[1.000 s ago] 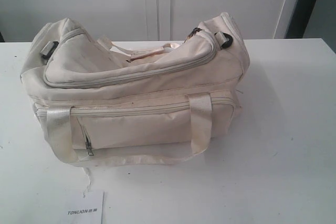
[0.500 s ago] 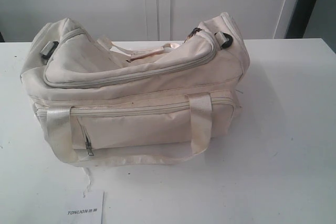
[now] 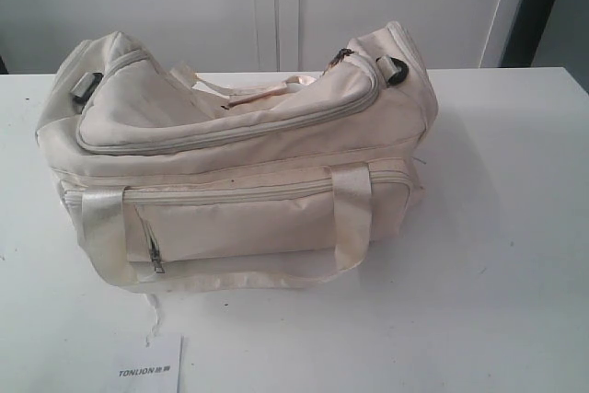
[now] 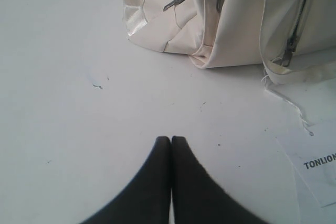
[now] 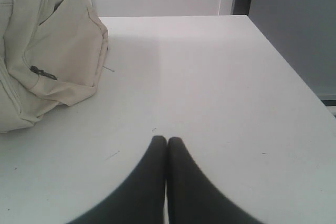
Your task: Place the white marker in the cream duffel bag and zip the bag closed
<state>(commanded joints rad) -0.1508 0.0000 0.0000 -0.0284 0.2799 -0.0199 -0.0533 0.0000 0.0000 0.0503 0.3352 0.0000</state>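
The cream duffel bag (image 3: pixel 239 163) stands on the white table (image 3: pixel 497 255), its top flap lying down with the zip line running along its front. Its front pocket zip pull (image 3: pixel 155 255) hangs at the left. The white marker is out of view. In the left wrist view my left gripper (image 4: pixel 171 139) is shut and empty over bare table, short of the bag's end (image 4: pixel 231 19). My right gripper (image 5: pixel 167 139) is shut too, holding nothing, with the bag's other end (image 5: pixel 47 51) off to one side. Neither arm shows in the exterior view.
A flat white card printed TONLION (image 3: pixel 152 367) lies at the table's front edge, also seen as the card (image 4: pixel 315 169) near a loose thread from the bag. A white wall and cupboard doors (image 3: pixel 276 6) stand behind the table. The table's right edge (image 5: pixel 294 72) drops to a grey floor.
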